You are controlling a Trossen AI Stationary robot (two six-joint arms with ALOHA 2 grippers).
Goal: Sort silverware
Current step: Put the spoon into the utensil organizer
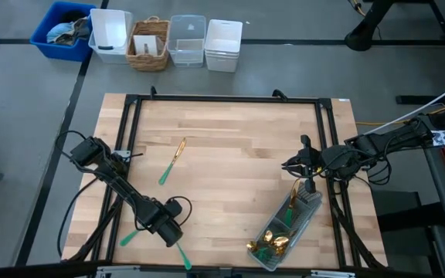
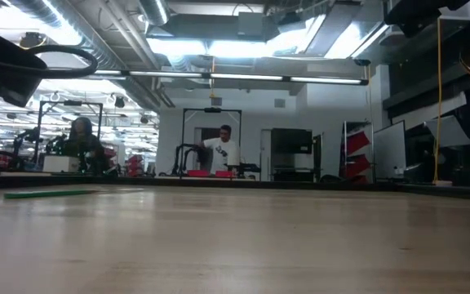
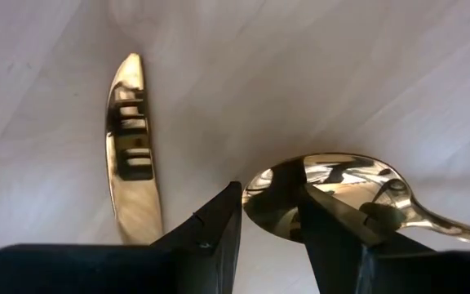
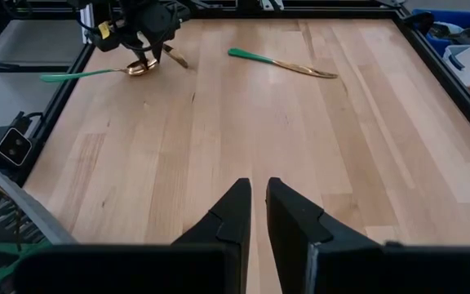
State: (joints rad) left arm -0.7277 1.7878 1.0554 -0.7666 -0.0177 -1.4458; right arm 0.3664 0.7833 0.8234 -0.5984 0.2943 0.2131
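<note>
High view first: most of the silverware (image 1: pixel 278 241) is already bunched in the clear tray (image 1: pixel 312 202), gold heads heaped at the end farthest from the right claw (image 1: pixel 306 182), which hangs right over the tray's other end. In the right wrist view its fingers (image 4: pixel 237 214) stand nearly together with only a narrow slit between them, and nothing is pinched there. So the bulk of the job looks done, though whether the pieces in the tray are separated by kind I can't tell from here. Now to the left claw (image 1: pixel 168 229), down low at the front of the surface, and the left wrist view puts us right on it: its fingers (image 3: pixel 219 233) are parted around the rim of a spoon bowl (image 3: pixel 325 184), the spoon lying flat on the wood, not lifted. Whether the pads are biting yet, I can't say for sure; it looks like a grasp being set up. Just beside that claw lies a knife (image 3: pixel 129 155), also flat on the surface. Farther off, well apart from both claws, one more green-handled piece (image 1: pixel 172 161) sits alone mid-surface. By my count, at least three pieces are left loose: spoon, knife, and that stray one.
</note>
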